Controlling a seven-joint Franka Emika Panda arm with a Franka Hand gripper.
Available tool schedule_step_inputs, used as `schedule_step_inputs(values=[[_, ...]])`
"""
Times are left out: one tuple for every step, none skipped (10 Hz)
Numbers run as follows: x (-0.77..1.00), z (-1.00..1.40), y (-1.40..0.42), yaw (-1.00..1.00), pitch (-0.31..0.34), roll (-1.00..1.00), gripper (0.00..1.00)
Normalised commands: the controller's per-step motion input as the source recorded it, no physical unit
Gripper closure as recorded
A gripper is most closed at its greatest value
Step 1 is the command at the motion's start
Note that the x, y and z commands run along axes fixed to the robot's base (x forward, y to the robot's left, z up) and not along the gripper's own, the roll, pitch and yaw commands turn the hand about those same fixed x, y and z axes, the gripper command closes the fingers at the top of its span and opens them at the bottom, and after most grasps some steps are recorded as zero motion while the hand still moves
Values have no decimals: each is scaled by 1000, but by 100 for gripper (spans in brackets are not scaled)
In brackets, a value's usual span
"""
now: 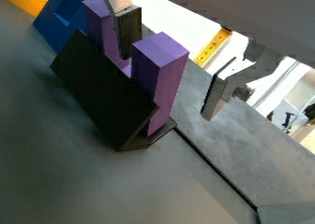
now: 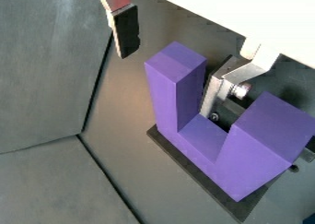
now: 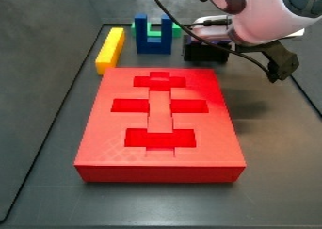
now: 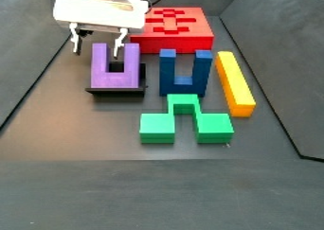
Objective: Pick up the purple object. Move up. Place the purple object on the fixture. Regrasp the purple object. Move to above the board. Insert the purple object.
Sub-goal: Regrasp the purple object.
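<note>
Standing prongs-up on the dark blocky fixture (image 4: 114, 90), the matte purple U-shaped block (image 4: 114, 70) rests unheld; gripper (image 4: 100, 43) released, one finger (image 4: 121, 50) in the notch.

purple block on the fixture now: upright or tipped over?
Upright. The purple block stands on the fixture, both prongs pointing up. The gripper is above it, one finger in the notch.

We see the matte purple object (image 4: 116, 69) on the black fixture (image 4: 114, 92), the white-bodied claw (image 4: 101, 41) with silver fingers over it, a red board (image 3: 161, 120) with brighter red recesses, blue (image 4: 185, 72), green (image 4: 185, 119) and yellow (image 4: 234, 82) blocks, and seemingly dark grey tabletop (image 4: 76, 168).
</note>
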Motion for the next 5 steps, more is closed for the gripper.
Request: schedule_step_inputs(values=[[0,0,0,0,0,0,0],[0,0,0,0,0,0,100],[0,0,0,0,0,0,100],[0,0,0,0,0,0,100],[0,0,0,0,0,0,100]])
